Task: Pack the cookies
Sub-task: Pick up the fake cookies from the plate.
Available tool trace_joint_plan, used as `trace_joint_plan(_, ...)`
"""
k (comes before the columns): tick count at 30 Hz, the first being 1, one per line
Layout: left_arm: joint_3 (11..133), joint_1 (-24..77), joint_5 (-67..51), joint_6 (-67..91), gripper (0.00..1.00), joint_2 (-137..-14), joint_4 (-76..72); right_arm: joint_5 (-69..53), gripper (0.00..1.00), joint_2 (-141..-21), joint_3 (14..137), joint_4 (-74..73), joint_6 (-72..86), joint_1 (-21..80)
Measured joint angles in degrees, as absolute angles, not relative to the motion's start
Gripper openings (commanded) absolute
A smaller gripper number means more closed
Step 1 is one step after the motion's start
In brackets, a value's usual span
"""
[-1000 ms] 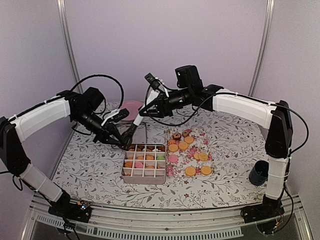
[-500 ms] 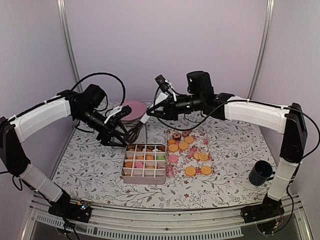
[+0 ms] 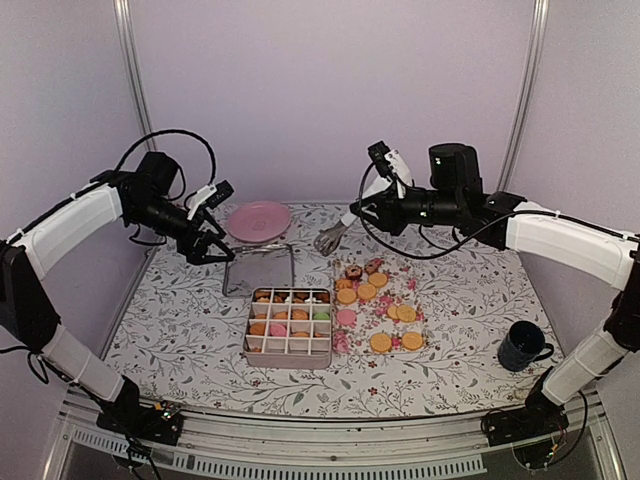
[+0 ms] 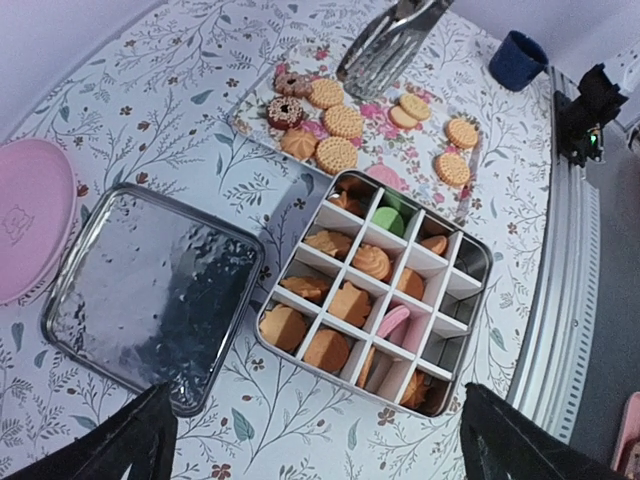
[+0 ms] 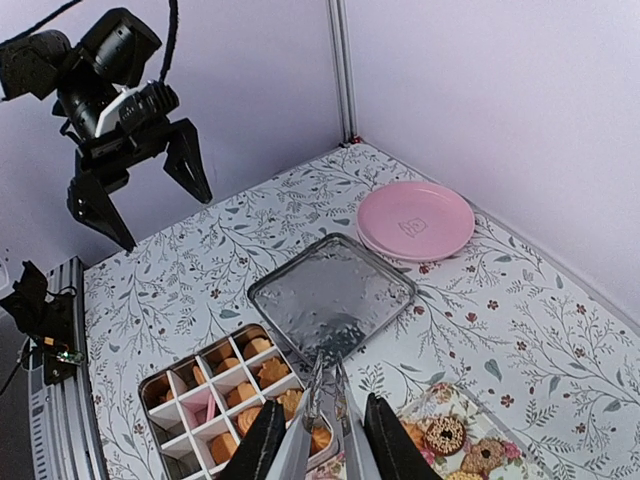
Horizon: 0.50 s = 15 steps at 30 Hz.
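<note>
Golden cookies (image 3: 380, 343) lie on a floral tray (image 3: 418, 286), with dark ones (image 4: 285, 111) at its far end. More cookies (image 4: 346, 304), mostly orange with pink and one green, fill a divided tin box (image 3: 325, 356). My right gripper (image 5: 322, 440) is shut on metal tongs (image 5: 318, 405), held in the air beyond the tray's far-left corner (image 3: 327, 242); I see no cookie between their tips. My left gripper (image 3: 208, 250) hangs open and empty above the table, left of the box and near the pink plate (image 3: 257, 220).
The box's shiny lid (image 3: 259, 272) lies flat just behind the box. A dark blue cup (image 3: 522, 346) stands at the near right. Lilac walls close in the back and both sides.
My left gripper has opened and drawn back up and to the left from the box's far-left corner. My right gripper has carried the tongs rightward, away from the box.
</note>
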State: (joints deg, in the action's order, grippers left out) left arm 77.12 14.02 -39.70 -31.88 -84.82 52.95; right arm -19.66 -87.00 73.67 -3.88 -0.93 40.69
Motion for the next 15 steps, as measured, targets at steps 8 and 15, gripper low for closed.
trace_joint_plan(8, 77.43, 11.49, -37.8, -30.13, 0.99, -84.82, 52.14, -16.49, 0.26, -84.18, 65.08, -5.02, -0.1, 40.86)
trace_joint_plan(15, 77.93, 11.38, -35.42, -29.78, 0.99, -84.82, 52.05, -14.17, 0.27, -84.07, 61.76, -5.52, 1.98, 42.72)
